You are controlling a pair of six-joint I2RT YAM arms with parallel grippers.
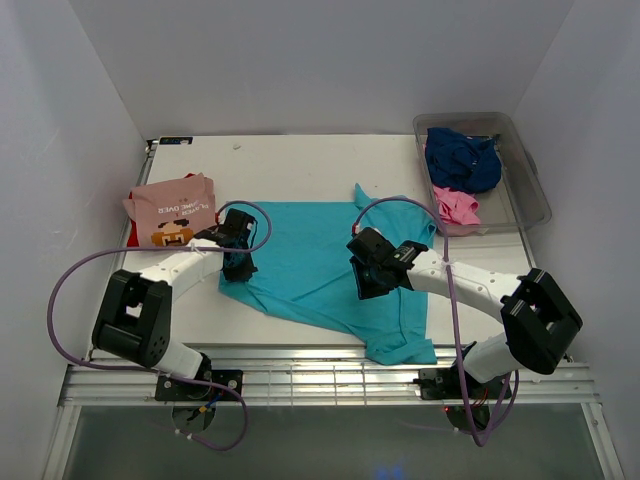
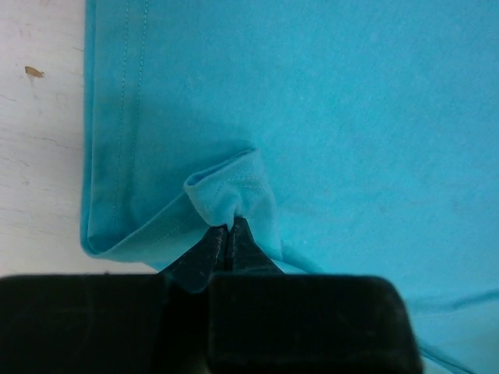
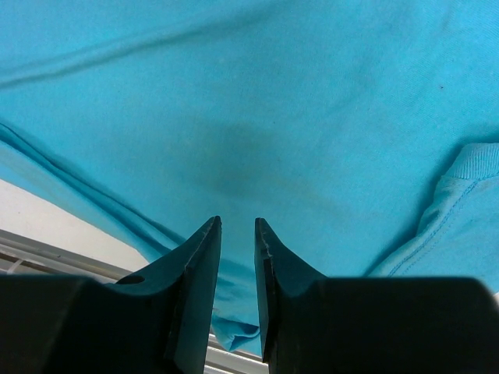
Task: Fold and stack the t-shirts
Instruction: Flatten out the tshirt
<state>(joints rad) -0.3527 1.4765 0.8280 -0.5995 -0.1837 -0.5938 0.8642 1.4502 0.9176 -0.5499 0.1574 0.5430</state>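
Observation:
A turquoise t-shirt (image 1: 310, 255) lies spread out in the middle of the table. My left gripper (image 1: 240, 268) sits at its left hem corner and is shut on a pinched-up fold of the turquoise cloth (image 2: 234, 195), jaws together (image 2: 230, 227). My right gripper (image 1: 365, 285) hovers over the shirt's right part with its fingers a little apart (image 3: 238, 224) and only flat cloth (image 3: 257, 117) below them. A folded salmon-pink t-shirt (image 1: 172, 205) with white lettering rests at the left, with a red edge (image 1: 133, 236) showing under it.
A clear grey tub (image 1: 530, 190) at the back right holds a navy t-shirt (image 1: 462, 158) and a bright pink one (image 1: 457, 205). White walls enclose the table. The turquoise shirt's lower corner (image 1: 400, 345) reaches the table's near edge with its metal rails.

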